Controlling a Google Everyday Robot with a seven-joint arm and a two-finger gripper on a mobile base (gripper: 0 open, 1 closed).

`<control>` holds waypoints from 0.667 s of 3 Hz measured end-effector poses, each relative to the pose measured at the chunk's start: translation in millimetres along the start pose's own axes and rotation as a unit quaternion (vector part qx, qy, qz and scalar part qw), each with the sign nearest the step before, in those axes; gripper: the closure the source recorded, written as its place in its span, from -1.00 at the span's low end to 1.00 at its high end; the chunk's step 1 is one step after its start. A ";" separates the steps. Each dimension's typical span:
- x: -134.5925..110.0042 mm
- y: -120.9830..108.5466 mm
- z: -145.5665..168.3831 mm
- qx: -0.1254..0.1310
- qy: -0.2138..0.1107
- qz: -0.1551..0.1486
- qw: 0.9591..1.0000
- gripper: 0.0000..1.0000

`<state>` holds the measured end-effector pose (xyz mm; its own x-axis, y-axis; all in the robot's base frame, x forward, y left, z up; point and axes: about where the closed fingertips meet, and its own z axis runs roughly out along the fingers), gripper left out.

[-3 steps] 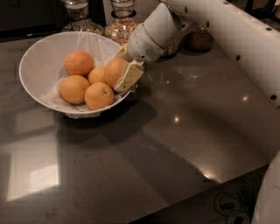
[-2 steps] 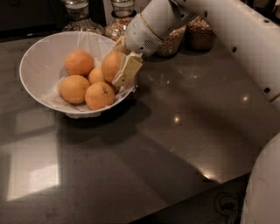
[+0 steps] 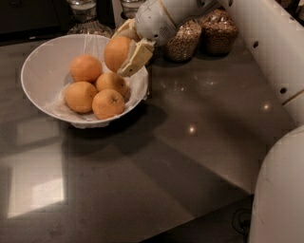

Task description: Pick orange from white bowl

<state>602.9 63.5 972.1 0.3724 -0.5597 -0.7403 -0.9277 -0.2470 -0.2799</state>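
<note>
The white bowl (image 3: 35, 71) stands at the back left of the dark counter, with a crinkled white lining. Several oranges lie in it, one with a dark stem mark (image 3: 109, 103) at the front. My gripper (image 3: 124, 51) hangs over the bowl's right rim. It is shut on the orange (image 3: 117, 53), which is lifted clear above the other fruit. One cream finger (image 3: 137, 58) shows on the orange's right side; the other is partly hidden behind it.
Glass jars of nuts and grains (image 3: 183, 40) (image 3: 218, 31) stand at the back right, and two more jars (image 3: 83, 10) behind the bowl. My white arm (image 3: 266, 52) runs along the right side. The counter's front edge (image 3: 199, 216) slants at lower right.
My gripper, shut on the orange, has risen from among the fruit in the bowl and lifted the orange above the bowl's right rim. The other oranges stay in place.
</note>
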 end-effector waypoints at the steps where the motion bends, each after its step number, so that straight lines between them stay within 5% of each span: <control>1: -7.9 -4.5 -3.6 0.012 -0.045 -0.017 0.999 1.00; 2: -7.9 -4.5 -3.5 0.012 -0.045 -0.017 0.999 1.00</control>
